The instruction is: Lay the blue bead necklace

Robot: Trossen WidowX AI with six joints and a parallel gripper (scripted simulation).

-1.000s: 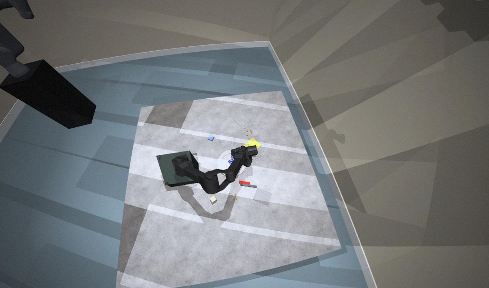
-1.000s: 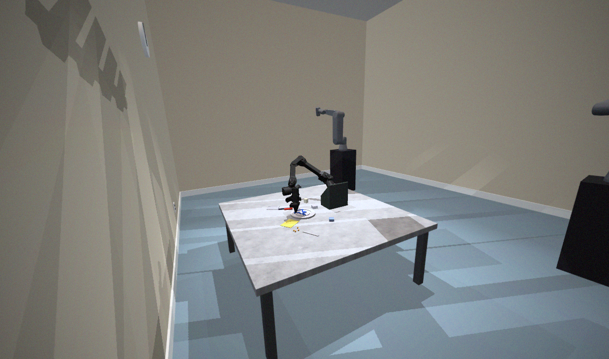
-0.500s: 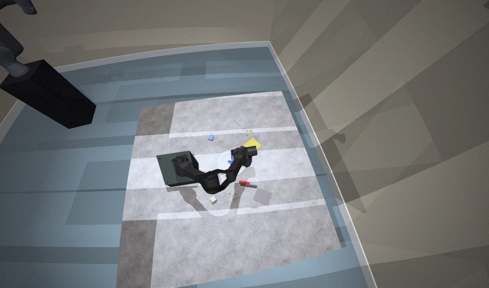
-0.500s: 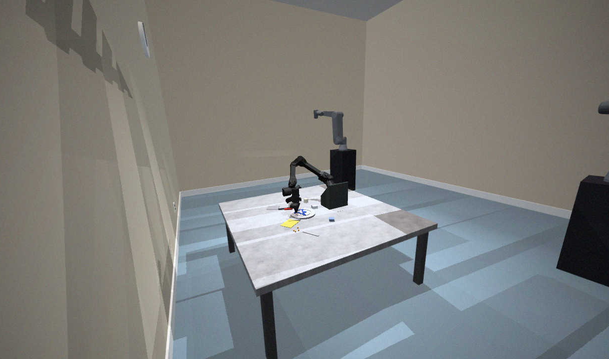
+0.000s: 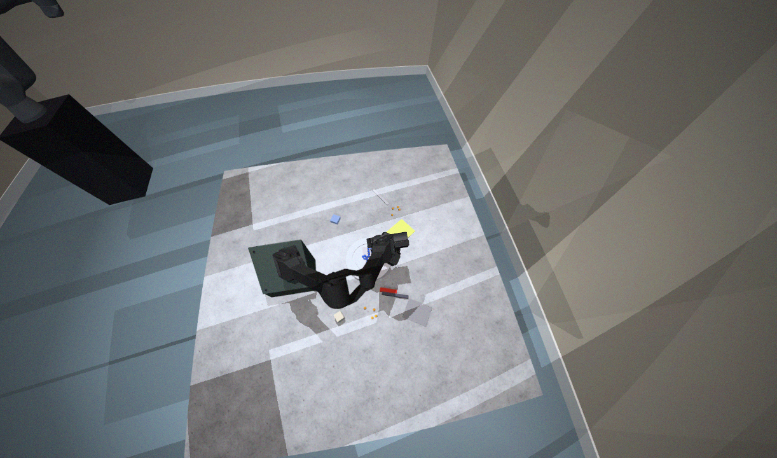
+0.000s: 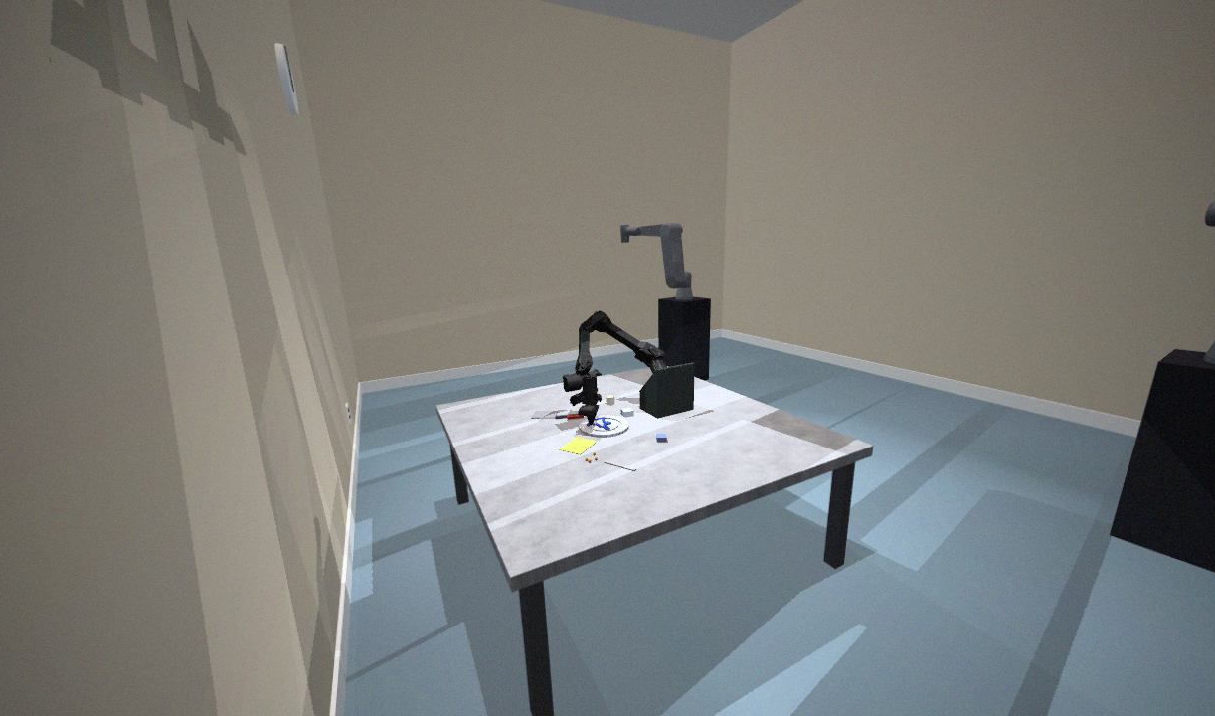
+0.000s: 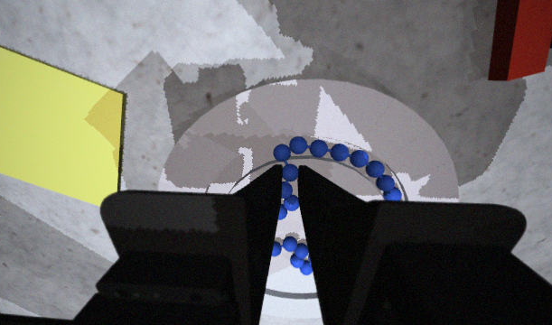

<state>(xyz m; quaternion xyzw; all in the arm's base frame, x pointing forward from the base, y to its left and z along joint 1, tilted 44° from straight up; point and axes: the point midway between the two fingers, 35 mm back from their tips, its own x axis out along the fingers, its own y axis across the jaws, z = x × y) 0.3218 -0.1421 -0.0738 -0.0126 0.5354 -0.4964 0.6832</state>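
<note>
The blue bead necklace (image 5: 366,254) (image 6: 604,425) (image 7: 318,148) lies on the round pale bead board (image 5: 351,259) (image 6: 620,431) (image 7: 425,140). In the wrist view one run of beads follows the groove's arc at the top and right. From the arc's left end the strand turns inward and passes between the fingers. More beads lie bunched inside the ring lower down. My gripper (image 6: 591,421) (image 7: 290,172) is low over the board, its fingertips close on both sides of one bead near the inner groove edge. The fingers hide parts of the necklace and groove.
A yellow sheet (image 5: 402,229) (image 6: 577,445) (image 7: 54,131) lies beside the board. A red block (image 5: 388,290) (image 7: 528,41) with a dark bar lies on another side. A blue block (image 5: 335,219) (image 6: 660,437), a cream cube (image 5: 339,316) (image 6: 609,400) and several small orange beads are around.
</note>
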